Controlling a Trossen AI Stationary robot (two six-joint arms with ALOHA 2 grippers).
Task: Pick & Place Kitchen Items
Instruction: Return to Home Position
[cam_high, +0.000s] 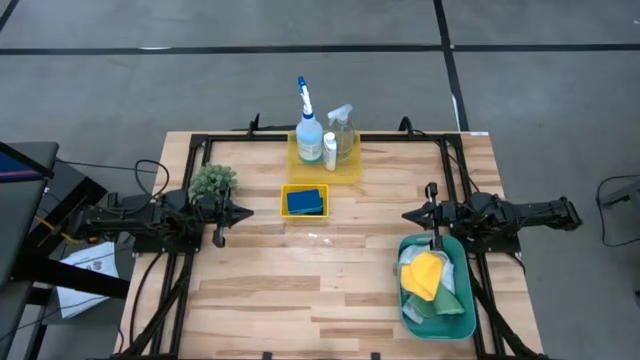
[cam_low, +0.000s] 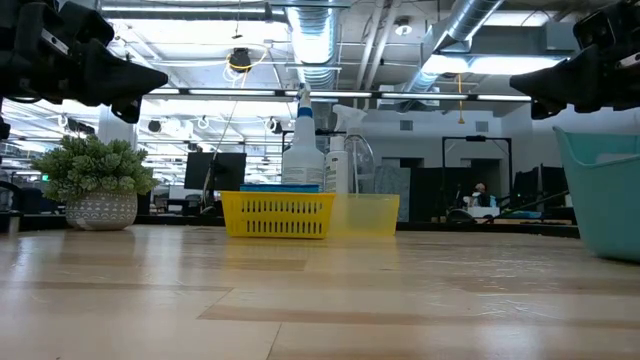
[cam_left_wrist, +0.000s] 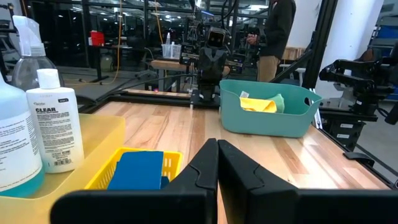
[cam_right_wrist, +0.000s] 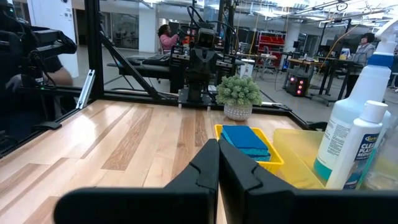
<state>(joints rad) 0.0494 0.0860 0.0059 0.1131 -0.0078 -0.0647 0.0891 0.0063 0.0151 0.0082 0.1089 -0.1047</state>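
Observation:
At the table's far middle, a flat yellow tray (cam_high: 347, 170) holds a blue-white spray bottle (cam_high: 307, 125), a clear spray bottle (cam_high: 343, 128) and a small white bottle (cam_high: 330, 148), all upright. In front of it, a small yellow basket (cam_high: 286, 190) holds blue sponges (cam_high: 305, 201). At the near right, yellow, white and green cloths (cam_high: 428, 275) lie in a teal bin (cam_high: 462, 250). My left gripper (cam_high: 245, 211) hovers shut at the table's left, pointing level toward the right. My right gripper (cam_high: 408, 214) hovers shut at the right, facing it, above the bin's far end.
A small green plant (cam_high: 213, 182) in a pot stands beside my left arm. A black metal frame (cam_high: 320, 137) runs along the table's edges. Bare wood (cam_high: 320, 270) lies between the two grippers and toward the near edge. People stand in the room beyond the table.

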